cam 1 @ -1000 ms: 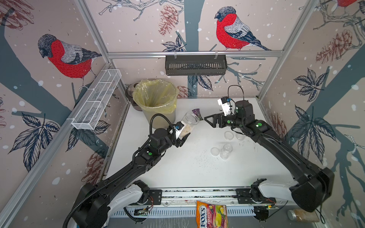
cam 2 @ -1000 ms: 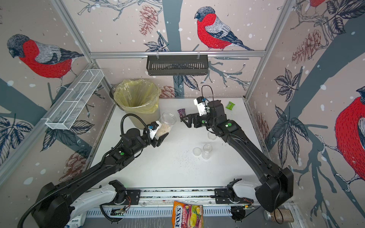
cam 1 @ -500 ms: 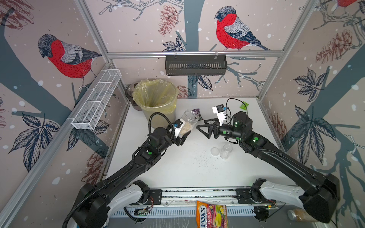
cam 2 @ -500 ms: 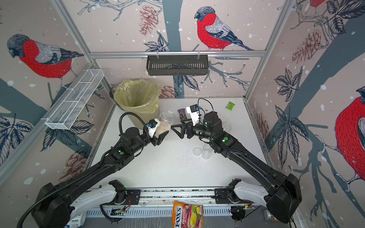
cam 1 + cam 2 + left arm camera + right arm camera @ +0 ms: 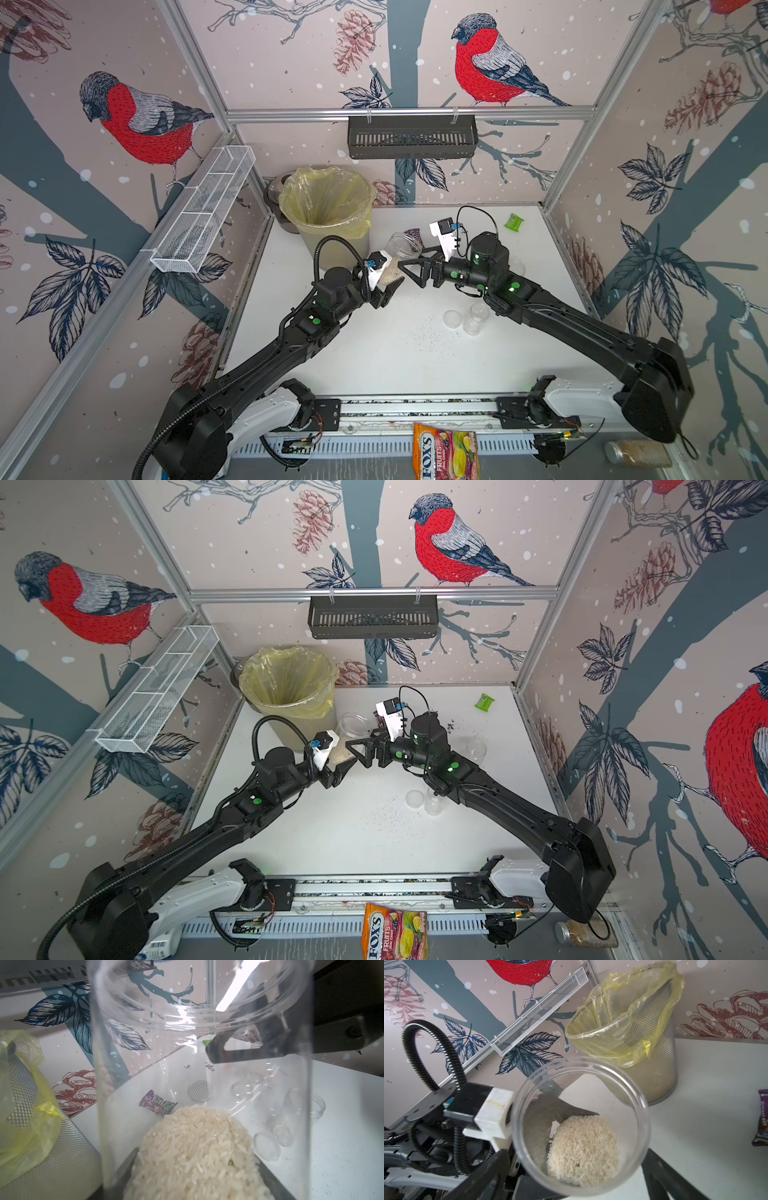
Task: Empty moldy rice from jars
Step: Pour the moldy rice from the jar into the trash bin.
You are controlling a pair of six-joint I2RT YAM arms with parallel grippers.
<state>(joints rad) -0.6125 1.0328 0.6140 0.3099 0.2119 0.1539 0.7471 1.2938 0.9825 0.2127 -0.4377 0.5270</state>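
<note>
Wide jar [image 5: 402,248]: clear, lid off, clamped at its base in the left gripper [image 5: 390,286] and held above the table [image 5: 374,365], far-left of centre. It is tilted, mouth up and toward the far edge.
Rice [image 5: 583,1149]: pale white grains heaped in the jar's bottom end only, upper part bare. 1 greenish speck shows in the right wrist view.
Dotted silver lid [image 5: 201,1090]: flat on the table, apart from the jar.
Near slim jar [image 5: 476,318]: clear, upright, open, looks empty, right of centre. 1 clear round lid [image 5: 452,319] lies flat just beside it.
Far slim jar [image 5: 476,748]: clear, upright, nearer the right edge. Can't tell its contents.
</note>
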